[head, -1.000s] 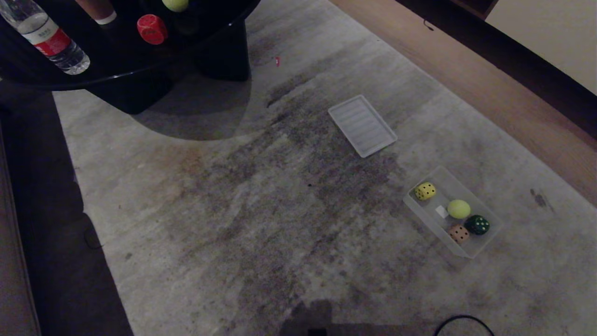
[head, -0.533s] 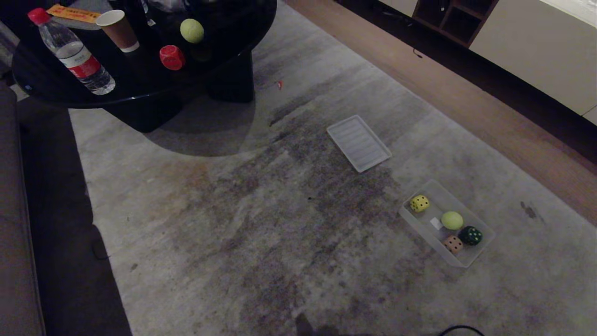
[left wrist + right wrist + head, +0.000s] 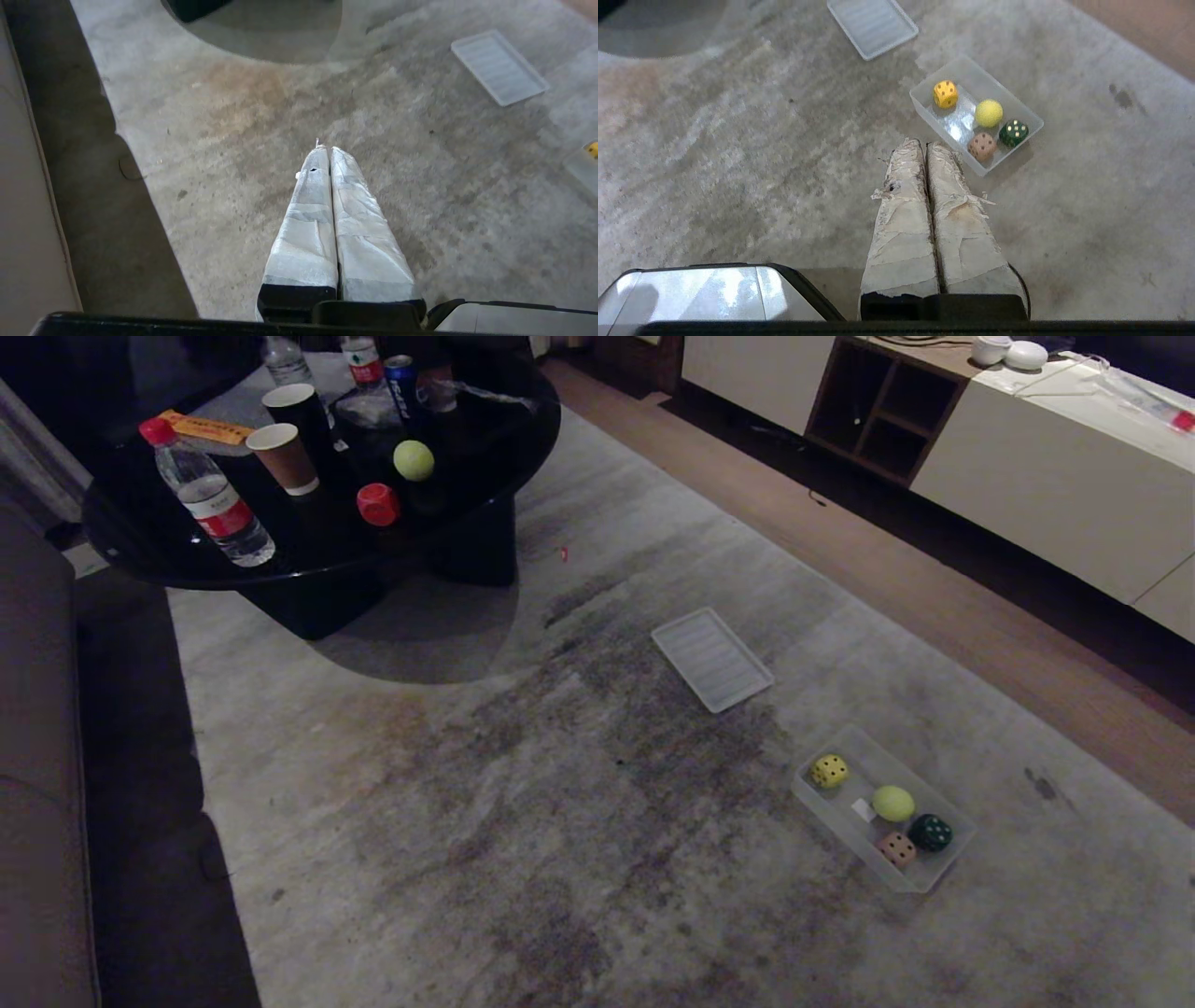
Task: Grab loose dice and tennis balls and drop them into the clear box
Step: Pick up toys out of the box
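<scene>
The clear box (image 3: 845, 747) (image 3: 971, 70) sits on the rug at the right. In it lie a yellow die (image 3: 829, 771) (image 3: 945, 94), a tennis ball (image 3: 893, 803) (image 3: 989, 113), a dark green die (image 3: 931, 833) (image 3: 1014, 132) and a pinkish-brown die (image 3: 897, 849) (image 3: 982, 146). A red die (image 3: 378, 504) and a second tennis ball (image 3: 414, 459) rest on the black round table (image 3: 140, 555) at the far left. My right gripper (image 3: 925, 142) hangs shut and empty above the rug, short of the box. My left gripper (image 3: 328, 148) is shut and empty over bare rug. Neither arm shows in the head view.
A flat ribbed translucent panel (image 3: 711, 659) lies on the rug between table and box. The table also carries a water bottle (image 3: 207, 495), paper cups (image 3: 283, 457) and a can. A sofa edge (image 3: 37, 728) runs along the left; a white sideboard (image 3: 1046, 476) stands far right.
The whole head view has swung upward: table, panel and box slid down the picture and the sideboard came into sight. The things themselves have not moved.
</scene>
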You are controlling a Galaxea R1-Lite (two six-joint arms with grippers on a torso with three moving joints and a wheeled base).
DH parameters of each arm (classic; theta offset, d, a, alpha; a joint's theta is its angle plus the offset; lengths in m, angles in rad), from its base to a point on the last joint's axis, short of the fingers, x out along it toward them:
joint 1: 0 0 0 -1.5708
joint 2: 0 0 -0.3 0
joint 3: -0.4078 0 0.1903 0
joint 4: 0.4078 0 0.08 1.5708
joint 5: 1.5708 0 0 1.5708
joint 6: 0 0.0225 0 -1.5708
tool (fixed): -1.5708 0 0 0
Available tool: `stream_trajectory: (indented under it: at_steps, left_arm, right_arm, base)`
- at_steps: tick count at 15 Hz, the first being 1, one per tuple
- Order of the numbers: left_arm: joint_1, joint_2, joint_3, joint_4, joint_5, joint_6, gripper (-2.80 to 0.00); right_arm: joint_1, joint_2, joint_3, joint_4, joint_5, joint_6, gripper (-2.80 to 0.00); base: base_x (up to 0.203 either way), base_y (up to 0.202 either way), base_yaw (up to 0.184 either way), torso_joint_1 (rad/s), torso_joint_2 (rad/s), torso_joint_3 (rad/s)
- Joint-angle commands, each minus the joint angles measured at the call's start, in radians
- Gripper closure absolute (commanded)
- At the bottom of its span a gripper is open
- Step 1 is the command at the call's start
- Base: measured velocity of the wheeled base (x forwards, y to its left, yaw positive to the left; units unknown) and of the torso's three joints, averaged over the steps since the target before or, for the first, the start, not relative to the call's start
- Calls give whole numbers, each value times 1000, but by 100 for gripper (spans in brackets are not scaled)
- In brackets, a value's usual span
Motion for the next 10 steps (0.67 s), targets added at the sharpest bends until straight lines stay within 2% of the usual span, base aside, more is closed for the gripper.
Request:
stream_trajectory:
  at_steps: [1, 10]
  left_arm:
    - [0, 2, 2, 0, 1, -1, 0]
    - [0, 2, 2, -2, 1, -2, 0]
  right_arm:
    - [0, 2, 0, 1, 0, 1, 0]
    - [0, 2, 0, 1, 0, 1, 0]
  base:
    - [0, 0, 0, 2, -2, 203]
    - [0, 0, 0, 2, 1, 204]
